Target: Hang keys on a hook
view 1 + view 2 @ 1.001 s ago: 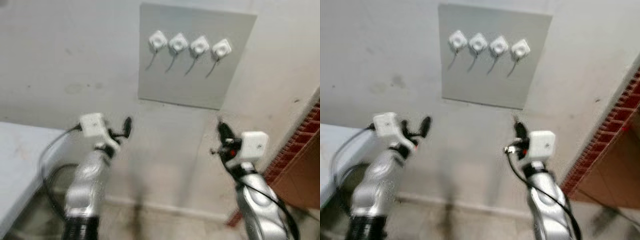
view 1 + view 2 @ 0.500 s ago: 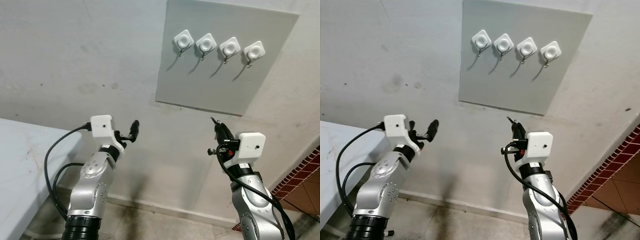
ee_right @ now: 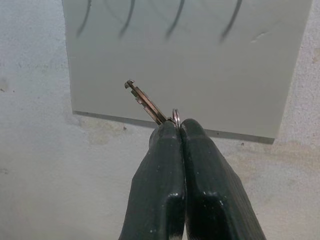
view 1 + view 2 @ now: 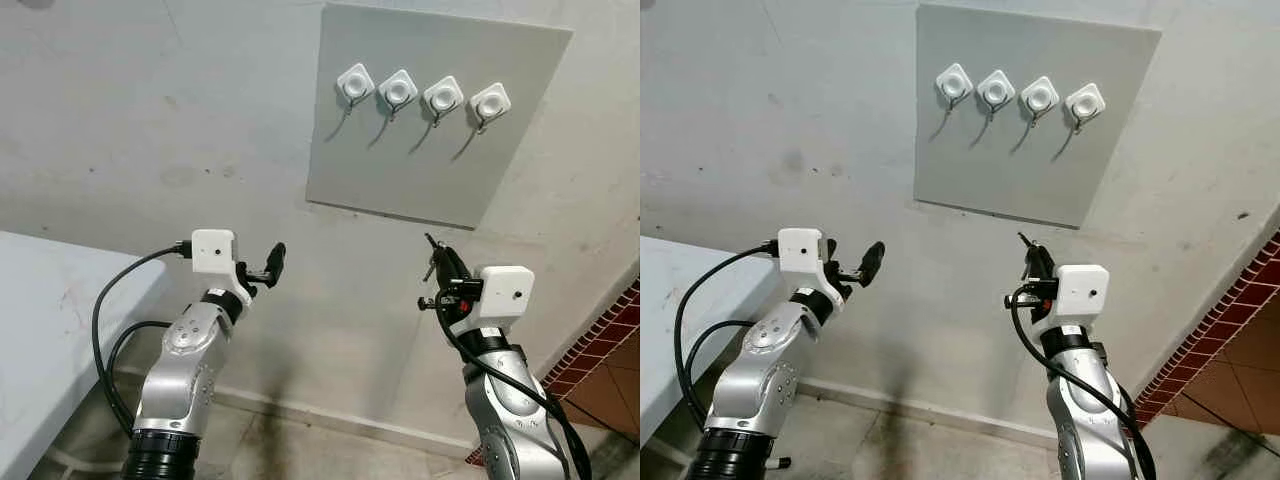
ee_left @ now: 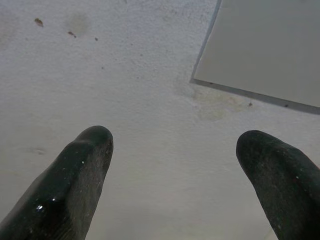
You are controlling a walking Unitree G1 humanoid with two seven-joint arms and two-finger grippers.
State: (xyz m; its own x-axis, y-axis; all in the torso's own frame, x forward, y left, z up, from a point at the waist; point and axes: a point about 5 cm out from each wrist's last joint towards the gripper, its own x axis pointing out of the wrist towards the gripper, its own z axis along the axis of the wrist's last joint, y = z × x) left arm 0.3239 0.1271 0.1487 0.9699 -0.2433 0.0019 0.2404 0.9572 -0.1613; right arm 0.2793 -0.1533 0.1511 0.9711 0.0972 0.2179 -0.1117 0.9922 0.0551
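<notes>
**Key in hand, hook not yet reached**

You have the key (image 3: 145, 102) pinched between the two black fingers of the right gripper (image 3: 177, 127), with its small ring (image 3: 176, 116) poking out just above the fingertips and the blade angled up toward the wall. That is the done part of the job — the key is secured and raised. What is left, as I judge it, is the whole delivery: lift the right arm toward the grey board (image 4: 430, 190), line the ring up with one of the hooks, slip it on and let go.

The four white hooks (image 4: 423, 94) sit in a row near the top of the board, each with a thin wire hanging from its pad, and all four look bare. The right gripper is below the board's lower edge and well apart from the row, so you have a fair climb ahead.

Your left gripper (image 5: 175, 175) is raised beside it with its fingers spread wide and nothing between them — it faces plain wall just beside the board's lower corner.

As for the room: a rough, pale plastered wall (image 4: 150, 120) with faint stains, a white table (image 4: 40, 330) at your left, red brickwork (image 4: 600, 340) at your right, and a worn floor (image 4: 870, 440) where the wall meets the ground.
</notes>
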